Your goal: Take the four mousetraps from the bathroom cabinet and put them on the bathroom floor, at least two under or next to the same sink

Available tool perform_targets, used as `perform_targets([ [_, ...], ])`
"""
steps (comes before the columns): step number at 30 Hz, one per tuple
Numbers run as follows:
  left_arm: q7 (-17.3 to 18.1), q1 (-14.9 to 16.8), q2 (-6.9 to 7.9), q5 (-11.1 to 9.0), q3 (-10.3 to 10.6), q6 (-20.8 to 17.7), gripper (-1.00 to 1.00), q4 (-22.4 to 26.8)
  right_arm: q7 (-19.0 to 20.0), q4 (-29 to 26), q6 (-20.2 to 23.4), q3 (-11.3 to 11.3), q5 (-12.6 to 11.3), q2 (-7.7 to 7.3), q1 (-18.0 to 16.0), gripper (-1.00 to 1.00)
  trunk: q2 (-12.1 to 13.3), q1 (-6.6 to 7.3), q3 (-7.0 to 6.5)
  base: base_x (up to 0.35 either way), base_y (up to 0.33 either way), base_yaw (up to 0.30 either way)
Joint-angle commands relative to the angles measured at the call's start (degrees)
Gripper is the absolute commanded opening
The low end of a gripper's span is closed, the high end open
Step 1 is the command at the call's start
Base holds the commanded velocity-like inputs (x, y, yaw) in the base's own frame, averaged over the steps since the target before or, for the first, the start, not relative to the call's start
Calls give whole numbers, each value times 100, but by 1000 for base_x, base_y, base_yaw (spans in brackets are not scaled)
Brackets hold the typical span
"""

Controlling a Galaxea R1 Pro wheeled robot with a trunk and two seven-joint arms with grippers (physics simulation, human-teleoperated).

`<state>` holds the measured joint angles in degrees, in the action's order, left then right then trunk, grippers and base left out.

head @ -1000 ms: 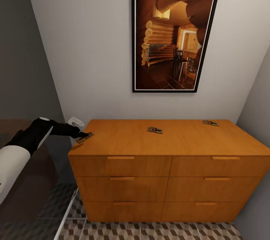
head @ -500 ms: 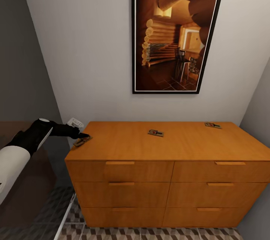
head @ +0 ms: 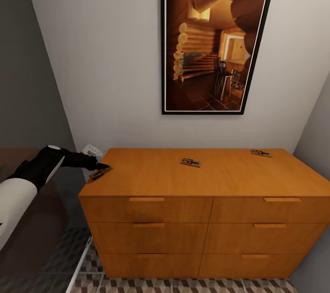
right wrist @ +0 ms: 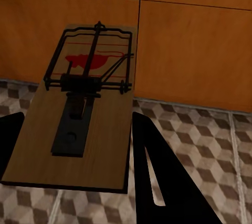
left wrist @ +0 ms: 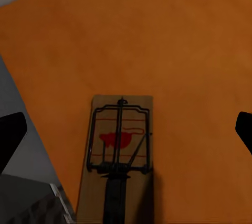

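We have left gripper (head: 100, 167) fingers spread around mousetrap (head: 101, 172) at cabinet (head: 206, 201) top's left edge; right gripper (right wrist: 73, 153) clamped on second mousetrap (right wrist: 79, 114).

A mousetrap (right wrist: 79, 124) (red mark under its dark wire) sits between the right gripper's (right wrist: 73, 150) jaws, above the bathroom floor (right wrist: 210, 145), near the cabinet (right wrist: 194, 45).

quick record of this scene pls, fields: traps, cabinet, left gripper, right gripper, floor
traps on cabinet: three; left-edge mousetrap, middle mousetrap, back-right mousetrap
fourth trap: held mousetrap in the right gripper, above the bathroom floor
cabinet: orange-brown cabinet, drawers closed
left gripper: left gripper at the left-edge mousetrap, jaws open around it
right gripper: shut on its trap, facing the cabinet front
wall: framed picture above the cabinet
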<state>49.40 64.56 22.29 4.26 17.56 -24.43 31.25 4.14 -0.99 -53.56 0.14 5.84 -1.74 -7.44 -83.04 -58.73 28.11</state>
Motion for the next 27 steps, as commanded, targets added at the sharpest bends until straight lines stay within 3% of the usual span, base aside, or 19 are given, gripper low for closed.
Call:
perform_targets([
  [1, 19, 4, 1, 14, 11, -36, 100, -5, 30, 2, -15, -5, -4, -2, -3, -100, -4, 0, 12, 0, 0, 0],
  [14, 17, 4, -32, 14, 98, -31, 100, -90, 27, 2, -15, -5, -4, -2, -3, -100, -4, 0, 90, 0, 0, 0],
  [27, 1, 4, -110, 14, 322, -29, 100, -202, 26, 2, -15, -5, -4, -2, -3, -100, -4, 0, 93, 0, 0, 0],
])
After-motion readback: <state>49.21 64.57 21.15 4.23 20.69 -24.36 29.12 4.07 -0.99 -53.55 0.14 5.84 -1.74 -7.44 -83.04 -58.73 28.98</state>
